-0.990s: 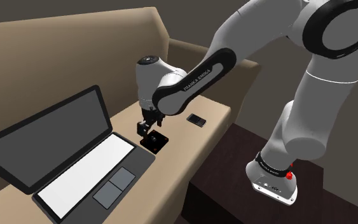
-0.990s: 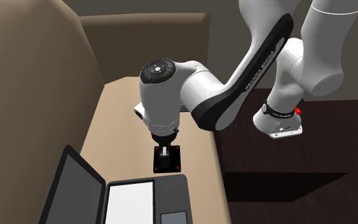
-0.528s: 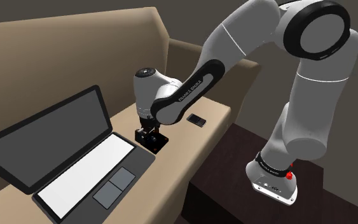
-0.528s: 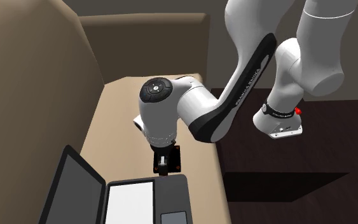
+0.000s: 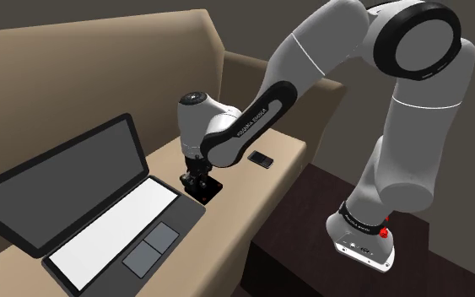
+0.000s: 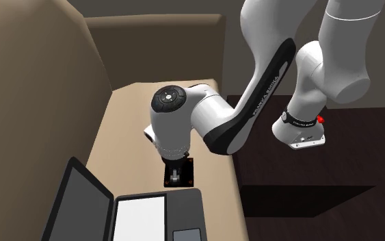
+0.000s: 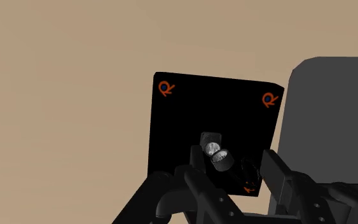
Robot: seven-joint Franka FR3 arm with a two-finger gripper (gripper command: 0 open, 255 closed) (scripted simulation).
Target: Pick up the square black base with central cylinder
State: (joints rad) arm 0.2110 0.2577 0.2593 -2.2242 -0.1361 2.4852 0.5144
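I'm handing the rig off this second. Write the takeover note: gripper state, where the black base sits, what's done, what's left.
Gripper: open, low over the square black base, with its fingers on either side of the central cylinder. No grasp is visible.
Base: flat on the tan surface, beside the corner of the open laptop. A small black device lies further off.
Done: approach and alignment.
Left: close on the cylinder, lift, and check the base comes up with it.

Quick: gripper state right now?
Gripper: open, fingers either side of the cylinder on the base, not clasping it.
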